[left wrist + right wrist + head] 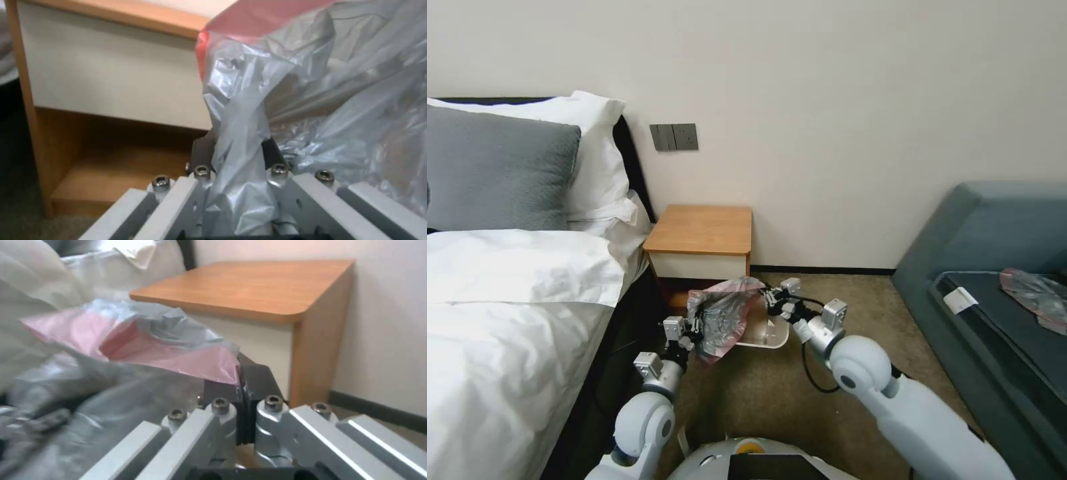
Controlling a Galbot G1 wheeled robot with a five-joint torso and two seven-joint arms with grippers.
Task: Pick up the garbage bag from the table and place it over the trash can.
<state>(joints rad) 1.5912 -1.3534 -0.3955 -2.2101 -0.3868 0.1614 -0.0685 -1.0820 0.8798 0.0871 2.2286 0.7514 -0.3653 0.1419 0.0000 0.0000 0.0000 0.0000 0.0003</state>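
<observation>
The garbage bag (725,317), grey-clear film with a pink-red rim, hangs stretched between my two grippers in front of the table (702,230). My left gripper (692,326) is shut on a bunched fold of the garbage bag (242,146). My right gripper (769,298) is shut on the pink rim of the garbage bag (178,358). The trash can (774,340) stands on the carpet below the bag; only its cream-white rim on the right side shows, the rest hidden by the film. The table's wooden top (262,286) is bare.
A bed (507,300) with white linen and pillows runs along the left, close to my left arm. A grey-blue sofa (994,267) on the right carries another pinkish clear bag (1037,293). Open carpet lies between them.
</observation>
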